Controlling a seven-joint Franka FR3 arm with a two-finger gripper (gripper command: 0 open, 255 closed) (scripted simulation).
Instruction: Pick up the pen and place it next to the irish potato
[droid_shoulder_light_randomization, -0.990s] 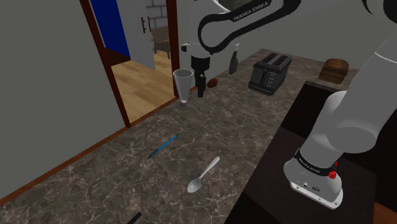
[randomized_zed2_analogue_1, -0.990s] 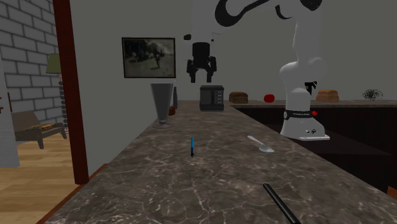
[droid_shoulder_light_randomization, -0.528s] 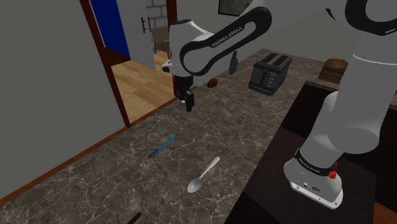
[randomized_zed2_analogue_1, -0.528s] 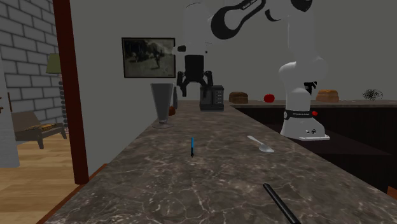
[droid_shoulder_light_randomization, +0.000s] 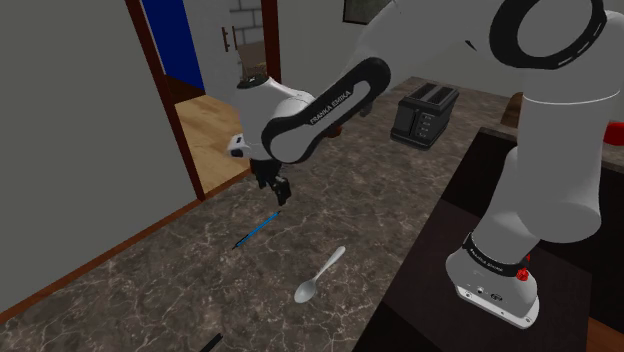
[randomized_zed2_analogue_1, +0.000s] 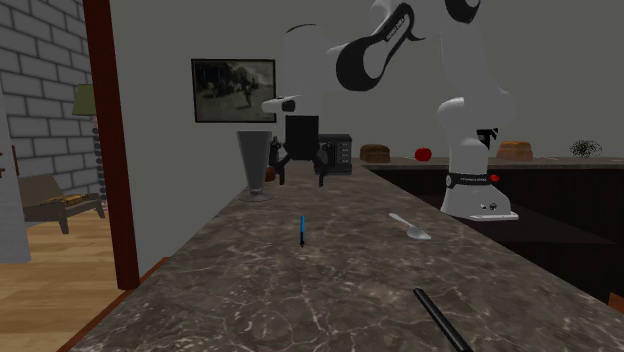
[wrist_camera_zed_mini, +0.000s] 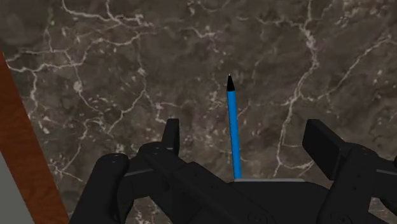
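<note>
1. Pen (droid_shoulder_light_randomization: 256, 230) (randomized_zed2_analogue_1: 302, 230) (wrist_camera_zed_mini: 234, 130): blue, dark-tipped, lying flat on the marbled dark counter (droid_shoulder_light_randomization: 150, 290), on bare stone with nothing touching it.
2. Gripper (droid_shoulder_light_randomization: 278, 192) (randomized_zed2_analogue_1: 301, 178) (wrist_camera_zed_mini: 248, 135) hangs over the pen's far end in the shoulder view, clear of the surface. Fingers spread wide and gripping nothing. In the wrist view the pen runs up between the two fingers, closer to one than the other and touching neither.
3. Edges: a brown trim strip (wrist_camera_zed_mini: 19, 140) borders the counter on the doorway side, and the pen lies near it. Beyond the trim the surface drops to a wood floor (droid_shoulder_light_randomization: 225, 130).
4. Spoon (droid_shoulder_light_randomization: 320, 275) (randomized_zed2_analogue_1: 411, 227) lies apart from the pen, toward the stand (droid_shoulder_light_randomization: 480, 230), with open stone between them.
5. Glass (randomized_zed2_analogue_1: 255, 165) stands upright near the trim edge, behind the gripper in the second exterior view.
6. Toaster (droid_shoulder_light_randomization: 424, 113) sits farther along the counter, well apart from the pen.
7. A black stick-like object (randomized_zed2_analogue_1: 440, 318) lies at the near end of the counter, also well apart.
8. Open stone surrounds the pen on all sides out to the trim.
</note>
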